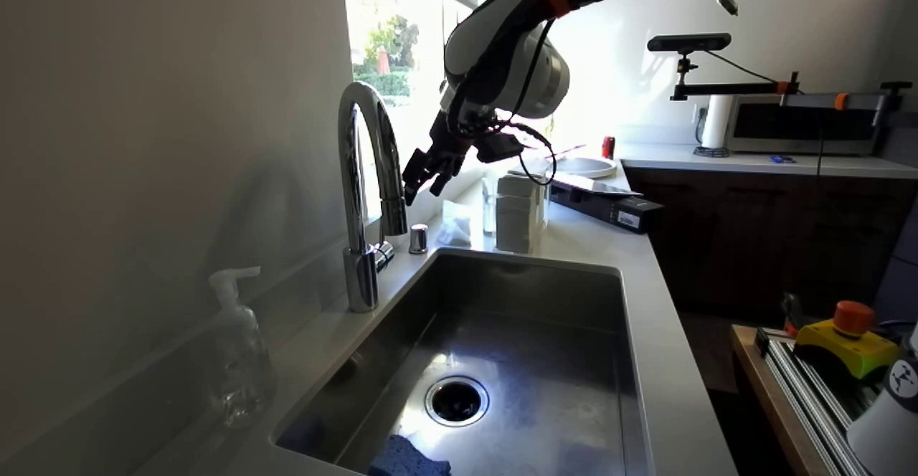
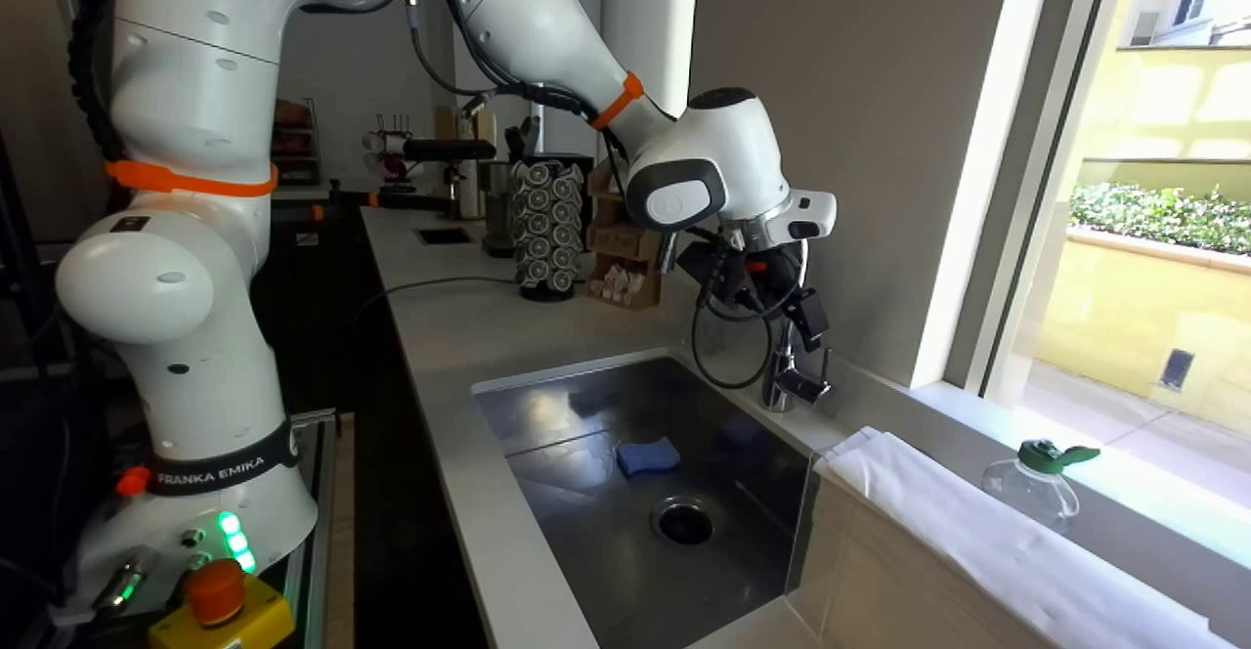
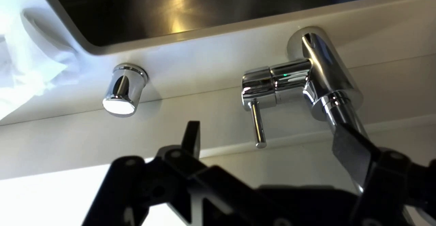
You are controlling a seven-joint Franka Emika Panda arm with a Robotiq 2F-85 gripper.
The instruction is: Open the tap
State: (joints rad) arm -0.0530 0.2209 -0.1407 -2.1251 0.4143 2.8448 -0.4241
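The fingers point(image 3: 191, 137) are spread wide, with nothing held between them, and are seen along the bottom of the wrist view. Only 1 arm point(image 2: 552, 28) is shown, so the reach is left to it. In the gap between the 2 fingers, a little beyond them toward the top of that frame, the lever point(image 3: 258, 124) of the tap point(image 3: 328, 67) is framed. The lever's long axis is pointed back toward the bottom of the frame, with a slight lean to the right; in an exterior view the lever point(image 2: 826, 366) is shown nearly upright, with the fingers point(image 2: 809, 322) placed just above and to the left in the frame. By judgement, a short downward move is called for before the lever can be straddled or pushed. The finger point(image 3: 354, 152) at the right of the wrist view is shown across the tap's neck point(image 3: 341, 112); whether the neck is touched cannot be told, and a knock there is the likely risk.

In an exterior view the tap point(image 1: 362, 279) is found left of centre, mounted on the surface point(image 1: 667, 361) beside the sink point(image 1: 559, 368); no stream is seen below the spout point(image 1: 393, 218). Within the sink, a blue sponge point(image 2: 648, 456) is laid near the drain point(image 2: 684, 522). A clear pump bottle point(image 1: 244, 361) is set at the lower left of an exterior view, a green-capped bottle point(image 2: 1031, 493) at the right of an exterior view; how full either is cannot be told.
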